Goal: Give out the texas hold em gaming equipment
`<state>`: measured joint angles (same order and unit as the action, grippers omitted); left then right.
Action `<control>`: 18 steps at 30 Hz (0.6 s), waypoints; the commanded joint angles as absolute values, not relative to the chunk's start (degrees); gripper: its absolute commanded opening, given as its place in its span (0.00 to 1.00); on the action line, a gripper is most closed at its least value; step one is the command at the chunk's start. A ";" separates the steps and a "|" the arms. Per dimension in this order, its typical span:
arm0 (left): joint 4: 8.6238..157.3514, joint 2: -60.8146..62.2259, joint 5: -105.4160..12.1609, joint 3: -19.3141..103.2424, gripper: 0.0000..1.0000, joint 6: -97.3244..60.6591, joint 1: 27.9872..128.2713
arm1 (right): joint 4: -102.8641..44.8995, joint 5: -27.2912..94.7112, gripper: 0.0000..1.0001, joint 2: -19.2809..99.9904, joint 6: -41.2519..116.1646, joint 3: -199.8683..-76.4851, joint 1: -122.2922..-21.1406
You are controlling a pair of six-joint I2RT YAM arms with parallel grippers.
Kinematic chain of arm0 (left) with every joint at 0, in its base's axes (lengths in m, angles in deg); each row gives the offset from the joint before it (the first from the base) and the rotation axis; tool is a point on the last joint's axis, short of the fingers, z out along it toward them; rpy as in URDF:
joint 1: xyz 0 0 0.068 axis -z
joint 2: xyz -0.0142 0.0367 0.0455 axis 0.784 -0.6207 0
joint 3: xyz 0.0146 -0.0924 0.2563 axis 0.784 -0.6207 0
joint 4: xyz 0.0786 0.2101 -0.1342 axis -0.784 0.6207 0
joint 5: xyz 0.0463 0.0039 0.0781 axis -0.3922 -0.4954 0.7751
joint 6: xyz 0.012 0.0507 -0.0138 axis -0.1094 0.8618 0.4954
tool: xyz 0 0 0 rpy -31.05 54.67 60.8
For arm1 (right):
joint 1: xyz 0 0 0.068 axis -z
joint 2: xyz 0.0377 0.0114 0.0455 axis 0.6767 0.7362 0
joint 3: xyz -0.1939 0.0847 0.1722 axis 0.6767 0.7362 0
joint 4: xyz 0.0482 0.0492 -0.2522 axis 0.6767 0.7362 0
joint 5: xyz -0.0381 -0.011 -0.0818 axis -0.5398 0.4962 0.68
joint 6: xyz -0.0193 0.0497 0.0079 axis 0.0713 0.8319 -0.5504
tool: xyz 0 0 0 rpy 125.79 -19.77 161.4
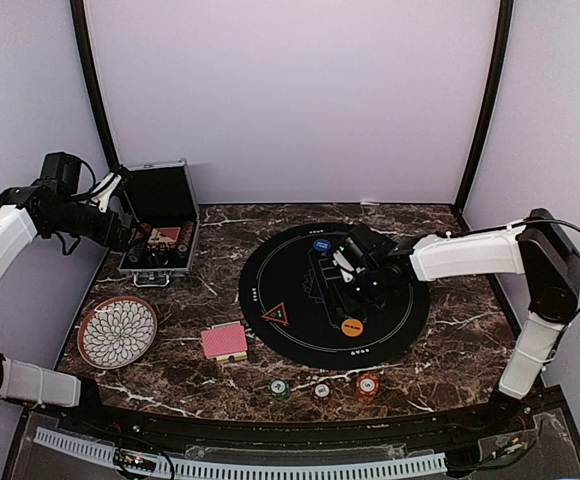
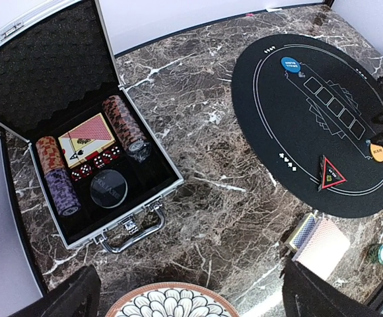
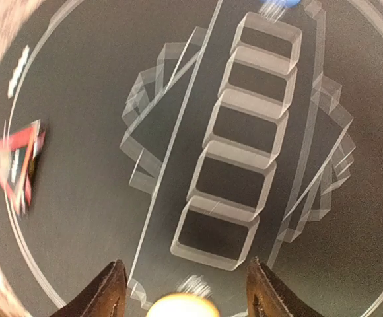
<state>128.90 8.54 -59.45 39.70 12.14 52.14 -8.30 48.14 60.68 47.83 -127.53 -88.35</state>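
**Q:** What lies nearest on the counter (image 1: pixel 460 320), and why there?

**A:** A green stack (image 1: pixel 279 388), a white stack (image 1: pixel 322 390) and a red stack of chips, all with striped edges. They stand in a row along the near edge, apparently dealt out as one player's share. Just beyond them to the left sits a squared deck of red-backed cards (image 1: pixel 224 341). Further left is a round plate (image 1: pixel 117 331) with a white petal pattern.

**Q:** And the middle ground?

**A:** A matt black round mat (image 1: pixel 385 330) printed with white card outlines. It carries three markers.
- A red triangle (image 1: pixel 276 313) lies at near left.
- An orange disc (image 1: pixel 352 326) lies towards the near rim.
- A blue disc (image 1: pixel 321 244) lies towards the far rim.

Each seems to mark a seat position. The right gripper (image 3: pixel 186 290) hangs low over the mat, jaws apart and clamped on nothing. The orange disc lies flat on the mat just at its tips, so it reads as placed, not held.

**Q:** What occupies the far left?

**A:** A silver metal case (image 1: pixel 162 195), open, its lid lined with dimpled black foam. Inside are chip stacks (image 2: pixel 127 125), a second deck (image 2: pixel 86 135) and red dice (image 2: pixel 96 164). The left gripper (image 1: pixel 135 238) hovers by the case, jaws fully apart and empty. It is probably positioned there to draw the next item.
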 commanded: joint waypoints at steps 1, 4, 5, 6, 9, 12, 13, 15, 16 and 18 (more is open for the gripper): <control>130.80 8.47 -61.34 39.21 0.99 12.78 51.81 | -8.49 48.75 0.62 59.41 51.26 -123.54 -91.05; 130.79 8.53 -61.52 39.23 0.99 12.69 51.81 | -8.70 48.50 0.62 59.57 51.55 -123.17 -91.94; 130.86 8.57 -61.54 39.23 0.99 12.63 51.81 | -8.71 48.47 0.62 59.75 51.60 -123.23 -92.17; 130.87 8.65 -61.55 39.23 0.99 12.65 51.81 | -8.55 48.68 0.62 60.11 51.60 -123.46 -92.47; 130.96 8.86 -61.56 39.16 0.99 12.63 51.81 | -8.17 49.95 0.62 61.39 51.40 -124.00 -92.77; 131.02 9.17 -61.48 39.07 0.99 12.63 51.81 | -8.05 50.67 0.59 62.46 51.30 -124.11 -92.78; 131.07 9.26 -61.42 39.06 0.99 12.65 51.81 | -8.04 50.91 0.59 62.72 51.30 -124.05 -92.78; 131.16 9.37 -61.23 38.99 0.99 12.79 51.81 | -8.00 51.25 0.58 63.23 51.22 -123.75 -92.78; 131.20 9.39 -61.14 38.97 0.99 12.83 51.81 | -7.92 51.36 0.57 63.40 51.22 -123.53 -92.82; 131.13 9.49 -61.04 38.97 0.99 12.92 51.81 | -7.68 51.33 0.55 63.46 51.29 -123.17 -92.88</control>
<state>129.01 8.37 -60.37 39.70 12.14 52.14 -7.27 50.04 62.60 50.89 -123.27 -92.26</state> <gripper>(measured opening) 0.988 0.562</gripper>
